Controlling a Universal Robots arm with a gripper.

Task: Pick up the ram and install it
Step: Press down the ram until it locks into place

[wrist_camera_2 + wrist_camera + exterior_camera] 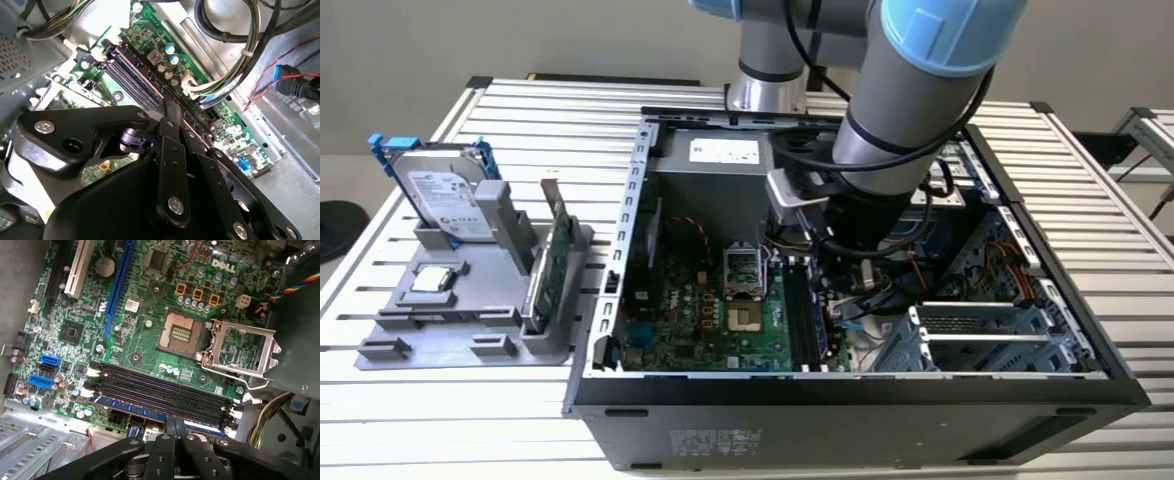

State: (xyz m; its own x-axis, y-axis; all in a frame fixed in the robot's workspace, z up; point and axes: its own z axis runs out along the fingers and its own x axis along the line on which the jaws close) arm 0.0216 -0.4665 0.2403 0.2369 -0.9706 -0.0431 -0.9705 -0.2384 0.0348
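The ram is a thin blue stick lying along the memory slot at the motherboard's edge, beside the empty black slots. My gripper is shut on its upper edge near the middle, with both black fingers pressed together over it. In the second wrist view the ram appears edge-on, running out from under the gripper on both sides. In the exterior view the gripper reaches down into the open computer case, over the slots to the right of the CPU socket.
The CPU socket stands open with its metal latch raised. Cable bundles hang close by the wrist. At the exterior view's left, a grey holder carries a silver hard drive and an upright green card.
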